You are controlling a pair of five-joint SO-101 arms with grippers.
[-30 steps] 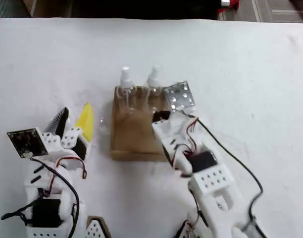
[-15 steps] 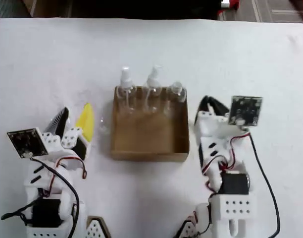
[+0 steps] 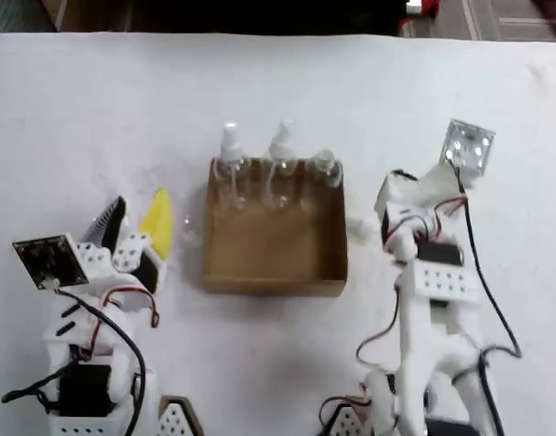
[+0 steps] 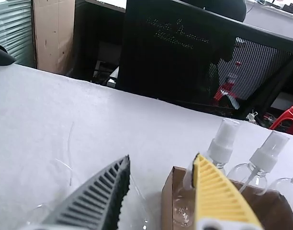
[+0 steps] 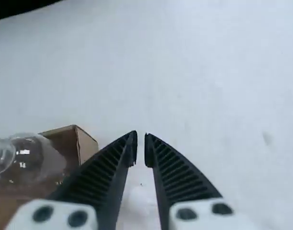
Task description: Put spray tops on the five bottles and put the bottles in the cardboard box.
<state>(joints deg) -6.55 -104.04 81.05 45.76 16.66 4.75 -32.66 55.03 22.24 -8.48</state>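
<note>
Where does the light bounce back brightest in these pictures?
High view: glare whitens the square board on the right arm's wrist; right wrist view: a bright glint sits on the clear bottle in the cardboard box.

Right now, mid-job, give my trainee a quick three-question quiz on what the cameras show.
1. True or false: the left gripper is open.
2. How many bottles stand in the cardboard box? A two, B three, C five.
3. Fill in: the right gripper, on the table beside the box, holds ___.
Key: 1 true; 2 B; 3 nothing.
</note>
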